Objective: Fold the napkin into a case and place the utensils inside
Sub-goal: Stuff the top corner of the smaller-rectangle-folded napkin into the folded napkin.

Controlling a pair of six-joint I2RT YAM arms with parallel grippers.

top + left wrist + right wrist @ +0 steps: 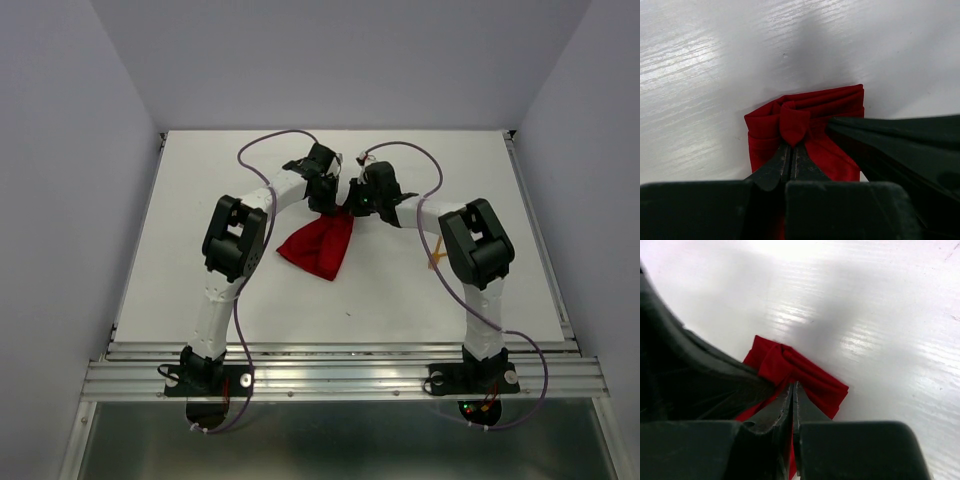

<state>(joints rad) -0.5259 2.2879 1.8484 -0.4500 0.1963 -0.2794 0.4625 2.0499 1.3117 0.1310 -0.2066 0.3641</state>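
Napkin (318, 250) sits approx mid-table (200, 180), bunched, wide end toward the near edge, narrow end at the far side. Left gripper (791, 145) and right gripper (792, 386) meet at that far end, L on the left, R just beside it on the right, each pinching a fold. Utensils (434, 262) lie on the table well apart to the right, partly hidden by the R arm's elbow.

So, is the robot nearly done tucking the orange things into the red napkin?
Not nearly. Done: the napkin is gathered into a few folds, but it looks bunched, not like a neat case. In hand: the left gripper and right gripper are both shut on its far end. Left to do: finish the fold, then put in the orange utensils, which lie on the table by the right arm, outside the cloth.
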